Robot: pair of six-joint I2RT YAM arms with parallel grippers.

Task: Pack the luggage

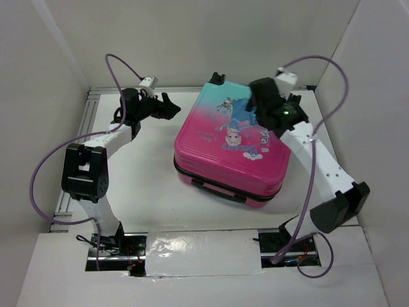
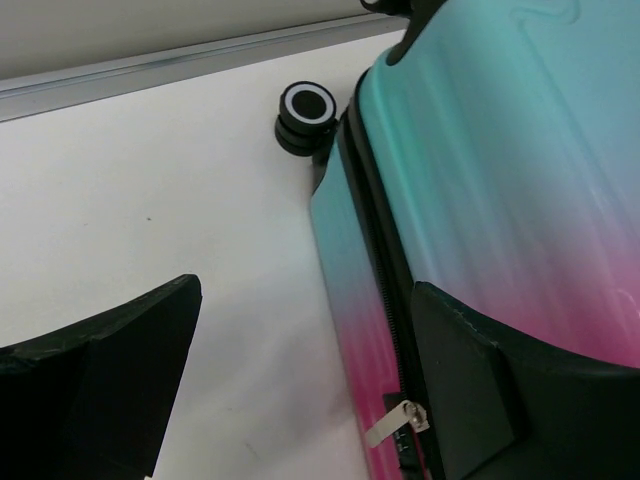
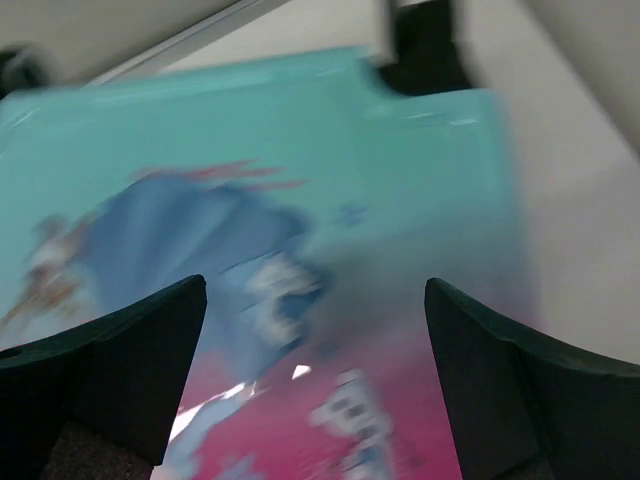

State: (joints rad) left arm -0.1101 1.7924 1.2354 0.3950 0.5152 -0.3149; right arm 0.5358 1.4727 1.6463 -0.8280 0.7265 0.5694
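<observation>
Status: small teal-to-pink hard-shell luggage (image 1: 233, 153) with a cartoon print lies flat with its shells together on the white table (image 1: 147, 166), just right of the left gripper (image 2: 305, 290) and directly under the right gripper (image 3: 315, 285). Left gripper has its black fingers wide apart, gripping nothing, well above the table; the luggage's teal side runs past its right finger, black wheel (image 2: 307, 115) ahead of the tips, silver zipper pull (image 2: 395, 422) just beside that finger. Right gripper is spread wide too, holding nothing, above the shell's teal end, with the print below the gap in a blurred view.
</observation>
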